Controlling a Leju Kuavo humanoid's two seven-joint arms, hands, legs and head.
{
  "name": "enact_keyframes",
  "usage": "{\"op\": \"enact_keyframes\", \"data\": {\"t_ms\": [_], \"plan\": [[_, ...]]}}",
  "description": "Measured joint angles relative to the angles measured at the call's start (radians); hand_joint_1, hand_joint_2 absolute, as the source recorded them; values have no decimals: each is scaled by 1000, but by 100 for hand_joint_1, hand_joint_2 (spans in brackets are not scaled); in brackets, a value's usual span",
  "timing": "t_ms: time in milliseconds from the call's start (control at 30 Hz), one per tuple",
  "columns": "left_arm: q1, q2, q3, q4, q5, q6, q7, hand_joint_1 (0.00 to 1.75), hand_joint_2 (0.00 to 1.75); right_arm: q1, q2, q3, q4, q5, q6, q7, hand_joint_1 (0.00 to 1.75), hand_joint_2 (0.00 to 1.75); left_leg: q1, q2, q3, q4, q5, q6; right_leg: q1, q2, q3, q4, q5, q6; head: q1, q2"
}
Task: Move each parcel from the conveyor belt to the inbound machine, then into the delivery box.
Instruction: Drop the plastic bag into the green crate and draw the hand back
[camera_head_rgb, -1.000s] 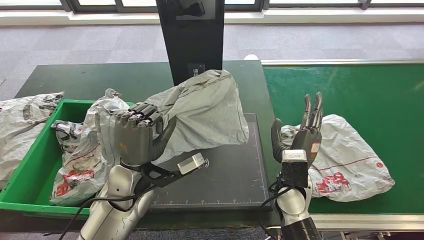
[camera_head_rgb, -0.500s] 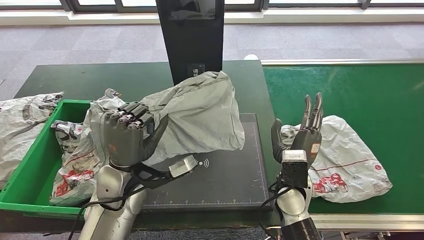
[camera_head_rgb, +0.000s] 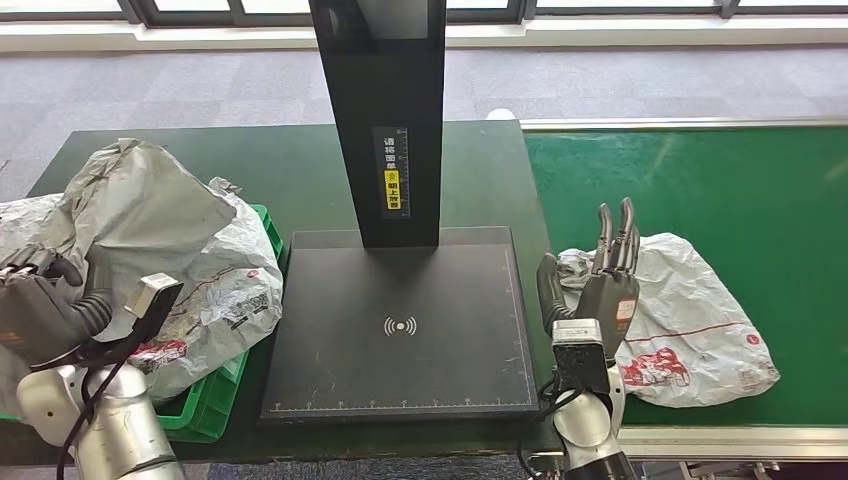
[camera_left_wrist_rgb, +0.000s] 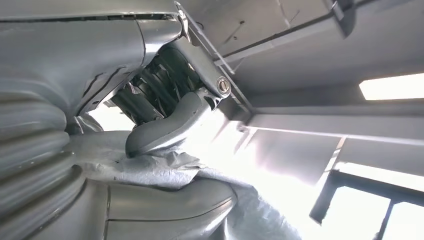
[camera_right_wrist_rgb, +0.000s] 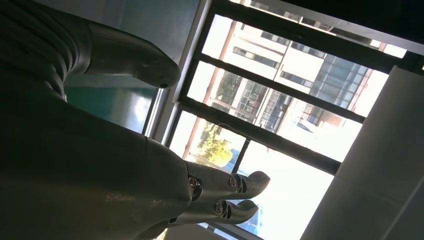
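Head view evenly daylit, sharp. Wrist views backlit: windows (camera_right_wrist_rgb: 280, 100) blown out, right hand (camera_right_wrist_rgb: 100, 165) in silhouette.

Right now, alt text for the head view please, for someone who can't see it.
The left robot hand holds a grey parcel over the green delivery box, beside the black inbound machine. The right robot hand is raised, open, in front of a white parcel lying on the green conveyor belt.
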Motion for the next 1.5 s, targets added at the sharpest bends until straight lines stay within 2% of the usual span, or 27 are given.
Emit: {"op": "enact_keyframes", "data": {"t_ms": [133,167,267,300,433,867,967,1100,1200,1333,1467,1500], "plan": [[-22,-8,86,25,-13,0,0,175,175,3,4,0,-7,14,19,0,0,175,0,0,0,0,0,0,0,0,0,0,0,0,0,0],[-25,-9,99,29,-16,0,0,161,175,3,6,0,-7,17,24,0,0,175,0,0,0,0,0,0,0,0,0,0,0,0,0,0],[-30,-11,124,40,-31,0,5,30,175,3,12,-1,-7,30,40,0,0,175,0,0,0,0,0,0,0,0,0,0,0,0,0,0],[-30,-12,128,43,-38,0,11,0,175,3,14,-2,-7,34,45,0,0,175,0,0,0,0,0,0,0,0,0,0,0,0,0,0],[-28,-17,130,52,-57,0,26,0,175,3,21,-7,-8,44,59,0,0,175,0,0,0,0,0,0,0,0,0,0,0,0,0,0],[-25,-21,111,60,7,0,-1,0,175,2,29,-13,-8,44,63,0,0,175,0,0,0,0,0,0,0,0,0,0,1,0,0,0],[-10,-22,73,47,88,0,-1,0,175,1,29,-16,-6,54,51,0,0,175,0,0,0,0,0,0,0,0,0,0,1,0,0,0],[22,-25,-29,42,264,0,-1,0,175,-17,30,-44,27,77,11,2,0,175,0,0,0,0,0,0,0,-1,0,0,1,0,0,0],[28,-24,-92,43,310,0,-1,0,175,-28,30,-63,56,76,-1,3,0,175,0,-1,0,0,0,0,0,-1,0,0,1,0,0,0],[28,-23,-140,43,337,0,-1,0,0,-35,30,-73,84,67,-6,3,0,175,0,-1,0,0,0,0,0,-1,0,0,1,-1,0,0],[32,-22,-189,43,397,0,-1,0,175,-49,29,-83,127,44,-22,3,0,175,0,-1,0,0,0,0,0,-1,0,0,1,-1,0,0],[34,-22,-203,43,419,0,-1,0,175,-53,28,-84,138,40,-28,3,0,175,0,-1,0,0,0,0,0,-1,0,0,1,-1,0,0]]}}
